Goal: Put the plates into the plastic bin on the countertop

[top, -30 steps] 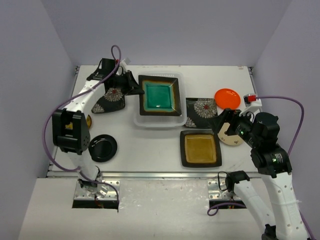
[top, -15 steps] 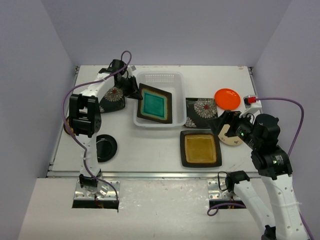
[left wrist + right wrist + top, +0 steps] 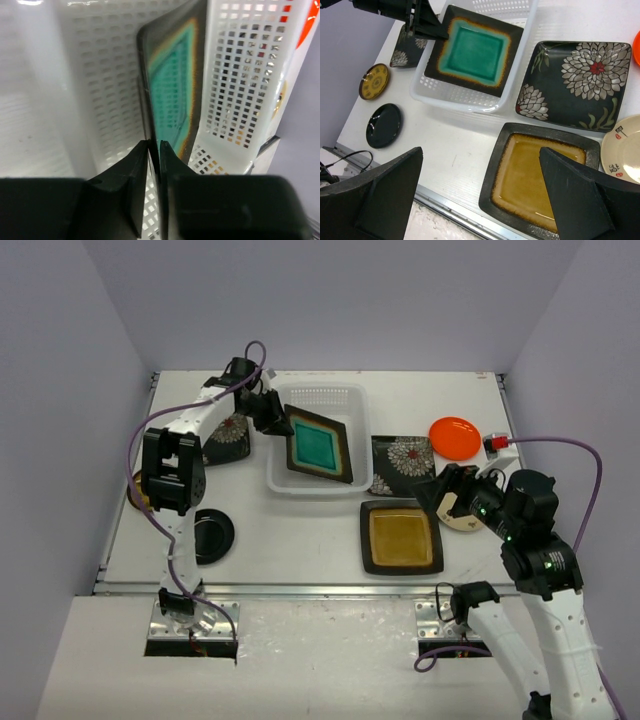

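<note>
The left arm [image 3: 170,470] reaches far over the matte white countertop [image 3: 300,540] and bends to the right at the wrist. The left gripper [image 3: 272,418] is clamped on the dark rim of the square glazed plate with teal centre [image 3: 318,445]. This plate stands tilted inside the translucent white plastic bin [image 3: 318,392], with its left corner raised. The right arm [image 3: 540,550] is folded at the elbow. The right gripper [image 3: 445,495], fingers wide apart and holding nothing, hovers by the far right corner of the square amber-centred plate [image 3: 402,537].
</note>
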`<state>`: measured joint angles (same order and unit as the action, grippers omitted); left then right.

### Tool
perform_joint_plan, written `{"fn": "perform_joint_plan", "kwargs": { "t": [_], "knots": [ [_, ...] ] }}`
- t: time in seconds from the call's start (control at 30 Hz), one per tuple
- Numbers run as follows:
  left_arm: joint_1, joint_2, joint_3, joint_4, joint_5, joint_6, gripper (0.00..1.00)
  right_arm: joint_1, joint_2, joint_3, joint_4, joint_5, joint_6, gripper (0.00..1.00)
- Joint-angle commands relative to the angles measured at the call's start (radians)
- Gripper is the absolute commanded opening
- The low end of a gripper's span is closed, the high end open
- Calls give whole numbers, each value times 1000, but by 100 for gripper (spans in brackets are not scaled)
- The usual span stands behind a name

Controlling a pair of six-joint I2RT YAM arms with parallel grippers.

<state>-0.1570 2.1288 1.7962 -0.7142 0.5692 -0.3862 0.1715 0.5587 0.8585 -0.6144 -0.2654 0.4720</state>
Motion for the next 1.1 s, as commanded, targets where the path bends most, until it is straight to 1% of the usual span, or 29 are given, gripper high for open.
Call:
{"fn": "perform_joint_plan", "kwargs": {
  "t": [0.0,0.03,0.1,0.17,0.2,0.23,0.27,0.3,0.33,0.5,0.53,0.63,0.7,0.77,0.87,0.93,1.0,1.07],
  "knots": [
    [-42,-21,119,55,86,-33,21,-4,-10,8,28,-21,-3,99],
    [-42,-21,120,48,86,-33,25,-4,-10,8,28,-24,-3,99],
    [-60,-8,166,13,85,-18,28,-4,-4,7,30,-30,-1,99],
    [-77,16,236,-61,57,9,45,-4,0,5,33,-56,-1,99],
    [-78,18,269,-96,18,20,55,-4,1,6,35,-75,0,99],
    [-78,18,288,-105,-8,23,57,-3,1,8,36,-89,-1,99],
    [-78,5,295,-116,-29,25,83,-4,3,9,38,-102,0,99],
    [-78,-7,296,-122,-46,26,98,-4,4,11,39,-112,0,99],
    [-78,-22,296,-124,-65,23,100,-4,3,12,40,-127,0,99],
    [-74,-122,331,-166,-228,16,100,-4,5,15,42,-134,-8,99],
    [-73,-150,329,-169,-290,13,100,-4,5,15,41,-136,-10,99],
    [-65,-328,199,-79,-414,-12,100,-4,-3,6,43,-146,-13,99],
    [-53,-420,50,18,-458,-39,100,-4,-10,-4,50,-152,-12,99],
    [-23,-566,-98,104,-491,-81,100,-4,-14,-16,53,-156,-16,99],
    [66,-681,-297,195,-508,-161,100,-4,-17,-31,52,-152,-16,99],
    [127,-698,-390,229,-466,-214,100,-3,-16,-40,55,-151,-18,99],
    [200,-679,-414,221,-413,-213,100,-4,-19,-43,56,-153,-22,99],
    [225,-648,-399,195,-404,-164,100,-4,-24,-48,60,-156,-26,99]
  ]
}}
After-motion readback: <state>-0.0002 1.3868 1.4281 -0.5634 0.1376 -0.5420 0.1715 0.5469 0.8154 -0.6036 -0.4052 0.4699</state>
